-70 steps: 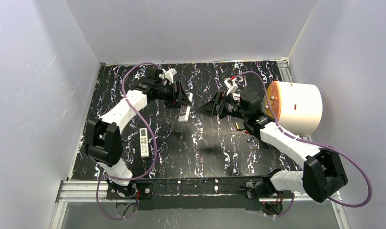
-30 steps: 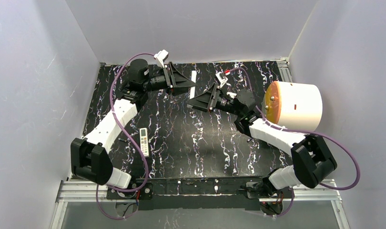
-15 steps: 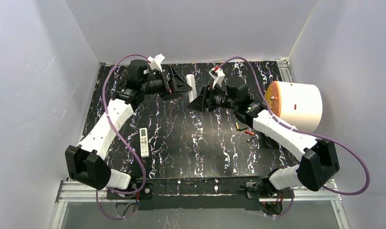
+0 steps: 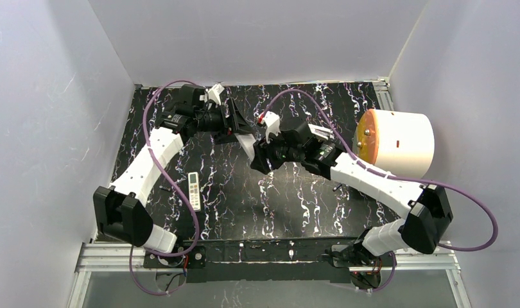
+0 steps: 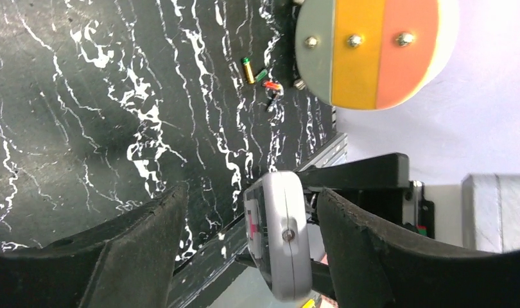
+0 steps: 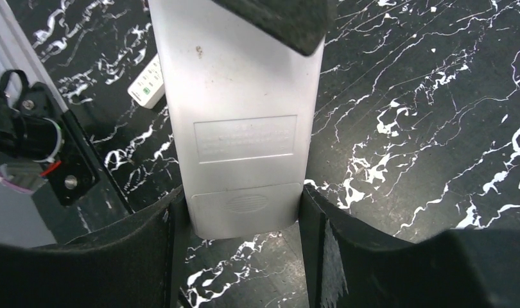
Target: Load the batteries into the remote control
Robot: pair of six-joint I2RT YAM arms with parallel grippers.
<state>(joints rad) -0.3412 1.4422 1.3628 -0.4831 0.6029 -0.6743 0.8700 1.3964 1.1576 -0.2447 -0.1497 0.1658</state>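
Observation:
A light grey remote control (image 4: 247,144) hangs in the air between my two grippers. My right gripper (image 6: 241,196) is shut on its lower end, at the battery cover (image 6: 243,206), and the remote's back faces the right wrist camera. My left gripper (image 5: 251,196) is open around the remote's other end (image 5: 280,240), with a clear gap on one side. The left gripper (image 4: 240,123) is just behind the right gripper (image 4: 257,156). Small batteries (image 5: 248,69) lie on the table next to the big cylinder; in the top view the right arm mostly hides them.
A second white remote (image 4: 194,190) with buttons lies on the black marbled table (image 4: 289,205) at the left; it also shows in the right wrist view (image 6: 148,82). A big white cylinder with an orange end (image 4: 395,144) lies at the right edge. Walls surround the table.
The remote came from upright at the back to tilted, nearer the table's middle. My right gripper has closed on its lower end. My left gripper's jaws now stand open around it.

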